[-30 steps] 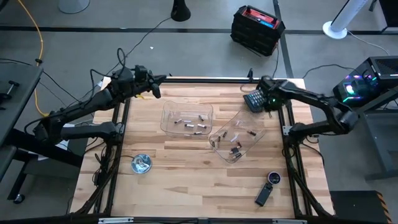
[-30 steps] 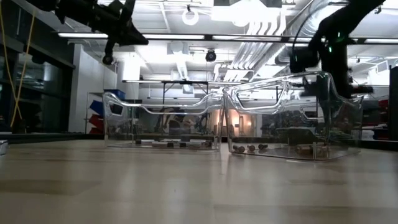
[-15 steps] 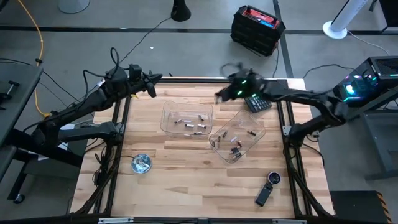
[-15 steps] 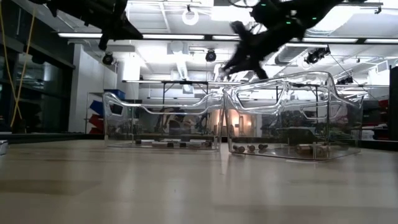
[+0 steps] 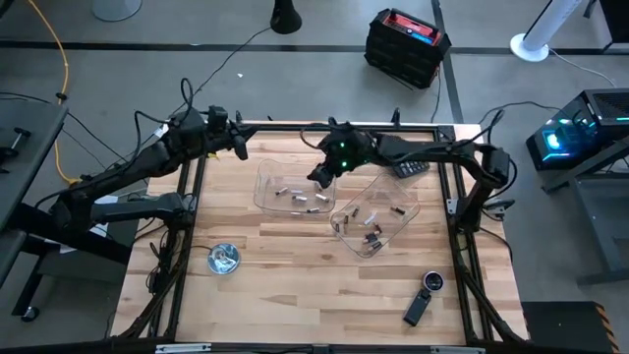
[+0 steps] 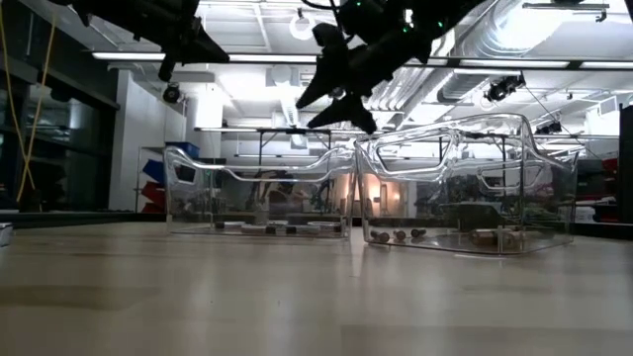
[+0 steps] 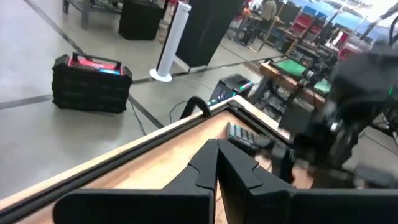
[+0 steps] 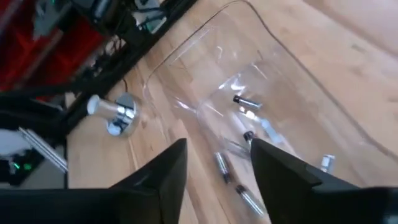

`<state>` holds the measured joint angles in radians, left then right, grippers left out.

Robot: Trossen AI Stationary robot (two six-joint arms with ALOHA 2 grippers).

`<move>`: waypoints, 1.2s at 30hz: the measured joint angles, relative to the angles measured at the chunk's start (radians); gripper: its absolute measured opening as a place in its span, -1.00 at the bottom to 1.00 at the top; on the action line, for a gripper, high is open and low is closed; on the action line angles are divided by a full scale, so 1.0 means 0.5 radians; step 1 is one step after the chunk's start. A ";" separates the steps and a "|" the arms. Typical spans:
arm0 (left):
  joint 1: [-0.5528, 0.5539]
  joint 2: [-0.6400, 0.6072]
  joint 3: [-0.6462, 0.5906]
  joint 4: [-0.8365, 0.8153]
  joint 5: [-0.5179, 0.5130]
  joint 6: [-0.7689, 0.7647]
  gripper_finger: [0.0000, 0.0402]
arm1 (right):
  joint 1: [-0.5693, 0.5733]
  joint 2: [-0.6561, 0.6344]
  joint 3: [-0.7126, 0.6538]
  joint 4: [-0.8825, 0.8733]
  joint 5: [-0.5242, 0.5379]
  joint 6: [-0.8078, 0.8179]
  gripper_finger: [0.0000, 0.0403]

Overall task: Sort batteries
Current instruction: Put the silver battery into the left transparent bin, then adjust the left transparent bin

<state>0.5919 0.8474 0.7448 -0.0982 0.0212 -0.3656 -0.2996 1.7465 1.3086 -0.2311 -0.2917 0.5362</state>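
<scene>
Above the far edge of the left clear tray point(image 5: 295, 187), the right gripper point(image 5: 321, 173) is held with its fingers point(image 8: 166, 180) apart and nothing between them. Silvery batteries point(image 5: 300, 196) are spread over that tray's floor, while more batteries point(image 5: 371, 231), some of them dark, are seen in the right clear tray point(image 5: 375, 216) touching it, near the middle of the bench point(image 5: 295, 285). Over the bench's far left corner, the left gripper point(image 7: 217, 165) is held with its fingers pressed together.
</scene>
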 joint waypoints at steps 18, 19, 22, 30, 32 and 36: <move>-0.255 0.076 -0.117 -1.421 -0.159 -0.527 -1.00 | -0.548 0.139 0.231 -0.838 0.258 -0.438 -0.97; -0.332 0.047 -0.157 -1.413 -0.104 -0.600 -1.00 | -0.559 0.168 0.231 -0.816 0.230 -0.443 -0.99; -0.616 -0.050 -0.274 -1.227 0.051 -0.819 -1.00 | -0.567 0.242 0.231 -0.721 0.185 -0.441 -0.99; -1.152 0.004 -0.535 -0.829 0.020 -1.400 -1.00 | -0.580 0.402 0.234 -0.558 0.092 -0.352 -1.00; -1.170 0.090 -0.593 -0.726 -0.032 -1.477 -1.00 | -0.581 0.446 0.234 -0.558 0.011 -0.342 -1.00; -1.151 0.265 -0.628 -0.410 -0.114 -1.526 -1.00 | -0.527 0.493 0.234 -0.591 -0.110 -0.341 -1.00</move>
<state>0.0163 0.9802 0.4309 -0.3033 -0.0359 -1.1286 -0.5628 1.9930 1.4254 -0.5267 -0.3469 0.3658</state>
